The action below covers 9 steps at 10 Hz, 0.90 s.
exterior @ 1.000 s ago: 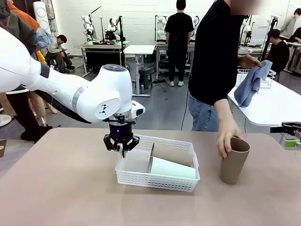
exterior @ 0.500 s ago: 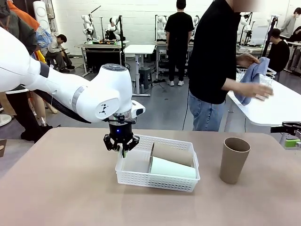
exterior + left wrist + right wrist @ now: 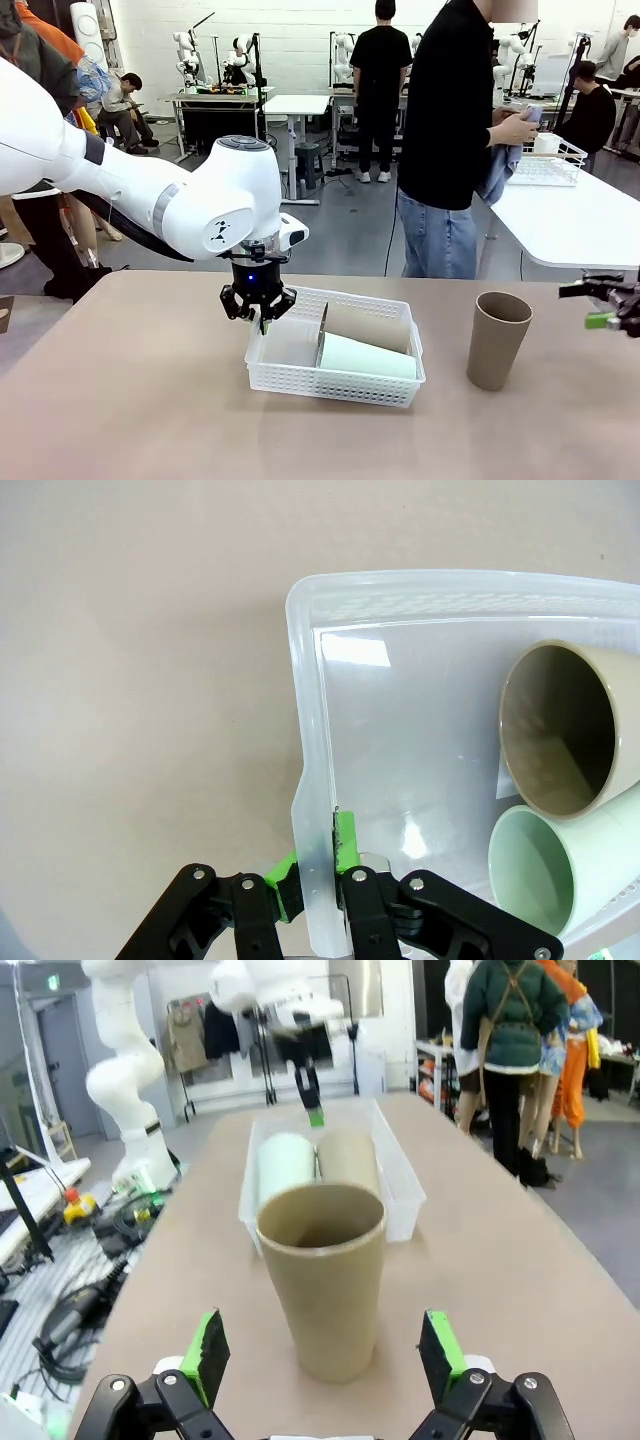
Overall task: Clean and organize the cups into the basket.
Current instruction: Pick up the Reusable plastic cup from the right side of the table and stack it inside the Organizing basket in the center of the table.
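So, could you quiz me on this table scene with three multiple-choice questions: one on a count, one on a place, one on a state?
1. How many cups lie in the basket? A) one B) two C) three
2. Where is the upright brown cup? A) in the basket B) in a person's hand C) on the table, right of the basket
3. The left jaws are: A) wide open B) shut on the basket's rim C) shut on a cup

Answers:
1 B: the mint cup and the tan cup lie side by side inside.
2 C: it stands alone on the table.
3 B: the left wrist view shows the green pads pinching the rim.
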{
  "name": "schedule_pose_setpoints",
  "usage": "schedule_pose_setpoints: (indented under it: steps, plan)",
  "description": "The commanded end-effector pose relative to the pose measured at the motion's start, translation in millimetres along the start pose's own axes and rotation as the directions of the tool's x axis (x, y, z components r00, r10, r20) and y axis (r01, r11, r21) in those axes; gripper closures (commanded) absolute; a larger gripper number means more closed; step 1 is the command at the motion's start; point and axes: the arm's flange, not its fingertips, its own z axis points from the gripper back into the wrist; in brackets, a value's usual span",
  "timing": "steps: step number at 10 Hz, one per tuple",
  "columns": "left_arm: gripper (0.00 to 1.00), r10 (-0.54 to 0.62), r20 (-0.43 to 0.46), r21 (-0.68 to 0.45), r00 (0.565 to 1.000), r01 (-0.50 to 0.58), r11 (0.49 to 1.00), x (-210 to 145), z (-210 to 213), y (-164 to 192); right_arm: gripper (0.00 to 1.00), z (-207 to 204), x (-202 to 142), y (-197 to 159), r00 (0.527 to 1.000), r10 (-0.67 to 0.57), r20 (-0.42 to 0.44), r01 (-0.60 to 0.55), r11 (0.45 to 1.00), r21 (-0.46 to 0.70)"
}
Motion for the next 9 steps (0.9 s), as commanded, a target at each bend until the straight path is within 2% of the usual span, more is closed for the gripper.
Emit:
schedule_pose_setpoints:
  steps: [1, 6, 9]
  plan:
    - [1.00, -0.002, 0.000, 0.001, 1.000, 0.002, 1.000, 0, 1, -1, 0.00, -20, -19, -2, 0.997, 0.044, -0.065, -0.044, 0.999, -0.006]
    - [1.00, -0.002, 0.000, 0.001, 1.000, 0.002, 1.000, 0, 1, -1, 0.00, -37, -44, -17, 0.992, 0.018, -0.124, -0.019, 1.000, -0.008]
    - [1.00, -0.002, 0.000, 0.001, 1.000, 0.002, 1.000, 0, 1, -1, 0.00, -54, -53, -36, 0.995, -0.016, -0.097, 0.014, 1.000, -0.019]
